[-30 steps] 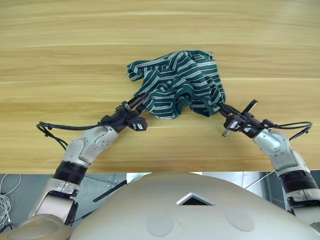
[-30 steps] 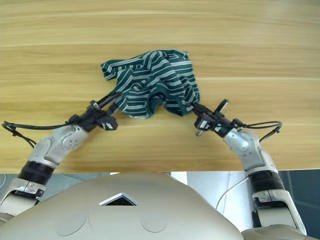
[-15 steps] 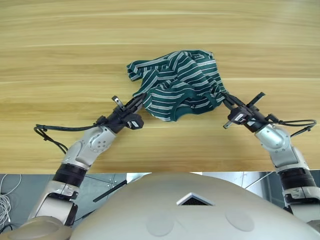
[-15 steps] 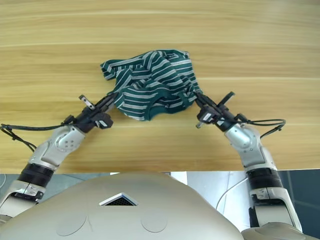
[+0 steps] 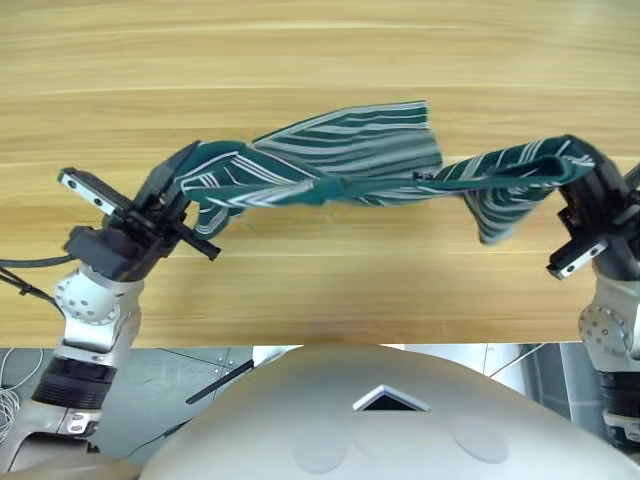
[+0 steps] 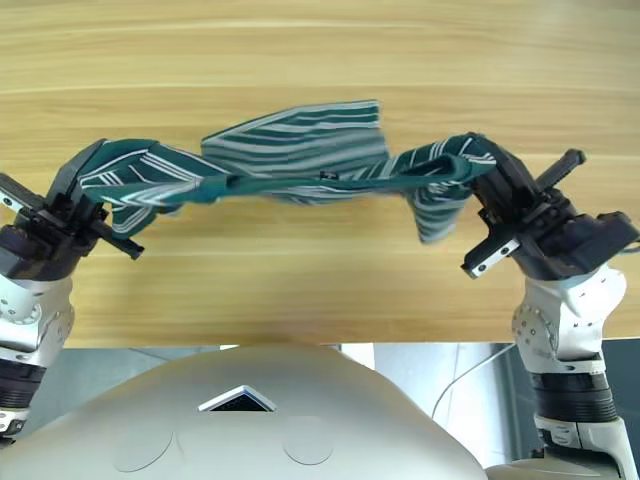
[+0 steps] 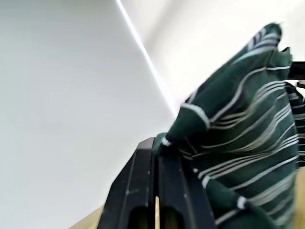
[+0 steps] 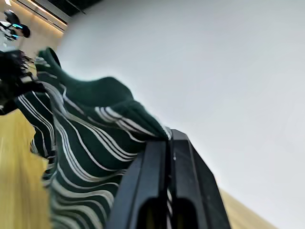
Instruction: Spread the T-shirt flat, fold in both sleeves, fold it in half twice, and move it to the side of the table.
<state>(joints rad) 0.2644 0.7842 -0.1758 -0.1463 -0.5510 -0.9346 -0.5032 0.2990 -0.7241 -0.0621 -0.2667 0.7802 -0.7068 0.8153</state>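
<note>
We see the green striped T-shirt (image 5: 350, 150) stretched as a twisted band between our two arms, over the wooden surface (image 5: 300, 50) (a loose flap hangs near its right end). Our left jaws pinch the shirt's left end, and our right jaws pinch its right end.

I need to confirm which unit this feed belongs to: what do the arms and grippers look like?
The left arm and right arm have rounded silver-grey shells with black ribbed bands lower down. The left gripper and right gripper are black and angular, built of slim flat bars, one ending in a small white tag. A thin black cable runs beside the left arm.
</note>
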